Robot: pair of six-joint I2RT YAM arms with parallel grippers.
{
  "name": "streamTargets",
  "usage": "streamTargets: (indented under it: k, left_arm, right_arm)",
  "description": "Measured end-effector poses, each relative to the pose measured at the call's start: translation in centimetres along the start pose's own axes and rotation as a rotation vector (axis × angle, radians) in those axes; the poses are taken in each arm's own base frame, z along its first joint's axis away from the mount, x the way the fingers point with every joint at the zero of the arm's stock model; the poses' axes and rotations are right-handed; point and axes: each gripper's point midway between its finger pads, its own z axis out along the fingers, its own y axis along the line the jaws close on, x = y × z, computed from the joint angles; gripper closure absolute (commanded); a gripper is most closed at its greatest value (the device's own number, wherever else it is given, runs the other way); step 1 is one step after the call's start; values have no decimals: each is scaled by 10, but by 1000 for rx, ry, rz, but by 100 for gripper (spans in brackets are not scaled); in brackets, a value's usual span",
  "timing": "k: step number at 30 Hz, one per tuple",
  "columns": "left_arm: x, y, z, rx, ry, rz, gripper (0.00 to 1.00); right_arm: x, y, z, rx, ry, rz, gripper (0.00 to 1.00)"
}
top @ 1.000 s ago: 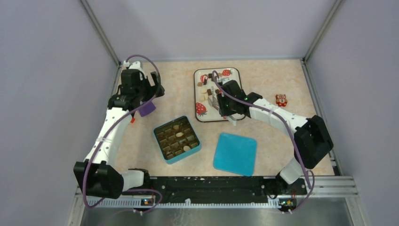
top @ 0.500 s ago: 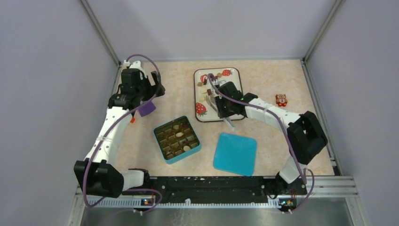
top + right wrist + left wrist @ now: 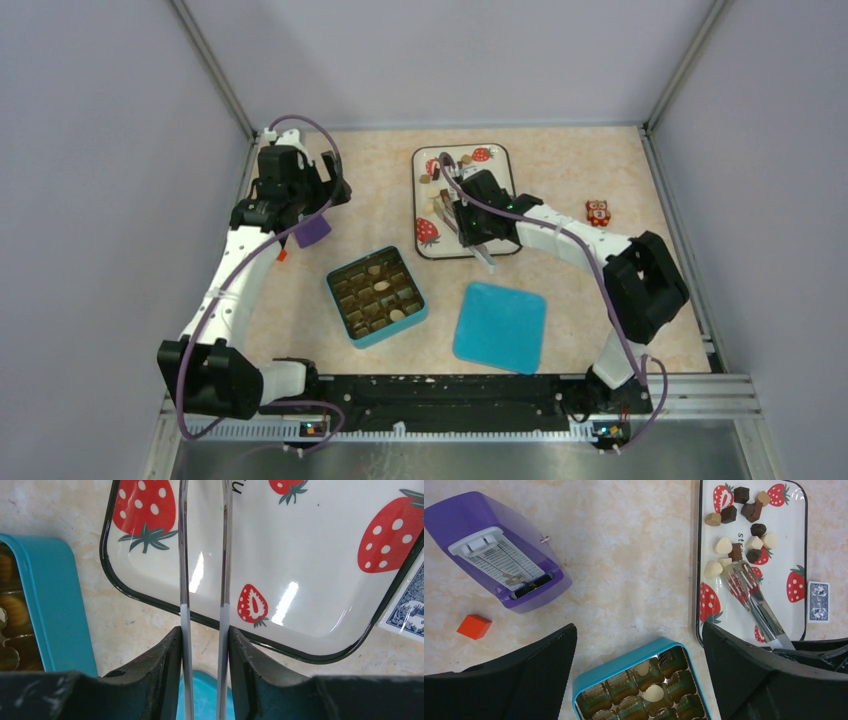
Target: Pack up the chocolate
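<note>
Since the earlier top view, the right arm's elbow has drawn in toward the centre and its wrist has edged left over the tray (image 3: 416,205). The left arm has not budged.

Top view: right claw (image 3: 470,225) hangs over the tray's near half, with the tail of the tongs (image 3: 487,262) poking out past the rim. Loose chocolate (image 3: 433,178) sits on the tray's far left part. A few pale pieces lie in cells of the box (image 3: 392,331), and the lid (image 3: 500,326) lies flat just to its right. Left claw (image 3: 325,190) hovers by the purple case (image 3: 313,230). The owl (image 3: 597,212) stands well off to the right.

Left wrist view: left claw (image 3: 639,630) is spread wide with nothing in it. Chocolate (image 3: 723,545) is scattered over the tray's (image 3: 801,540) upper part, and the tips of the tongs (image 3: 756,602) rest among the lowest pale pieces. I cannot tell whether one is pinched. Also in view are the box (image 3: 621,661), the case (image 3: 499,550), a red block (image 3: 474,626) and a card (image 3: 818,601).

Right wrist view: right claw (image 3: 204,640) is clamped on the tongs (image 3: 183,555), whose blades keep a narrow gap. Below them lie the tray (image 3: 310,570), the box (image 3: 50,605) and the card (image 3: 410,605).
</note>
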Motion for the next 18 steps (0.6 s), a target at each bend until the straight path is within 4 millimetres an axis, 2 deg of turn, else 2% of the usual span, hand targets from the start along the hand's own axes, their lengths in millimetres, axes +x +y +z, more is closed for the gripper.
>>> streamTargets:
  k: [12, 18]
  left_arm:
    - [0, 0, 0, 0, 0, 0, 1]
    - [-1, 0, 0, 2, -5, 0, 1]
  right_arm:
    - [-12, 0, 11, 28, -16, 1, 67]
    - [-11, -3, 11, 55, -13, -10, 79]
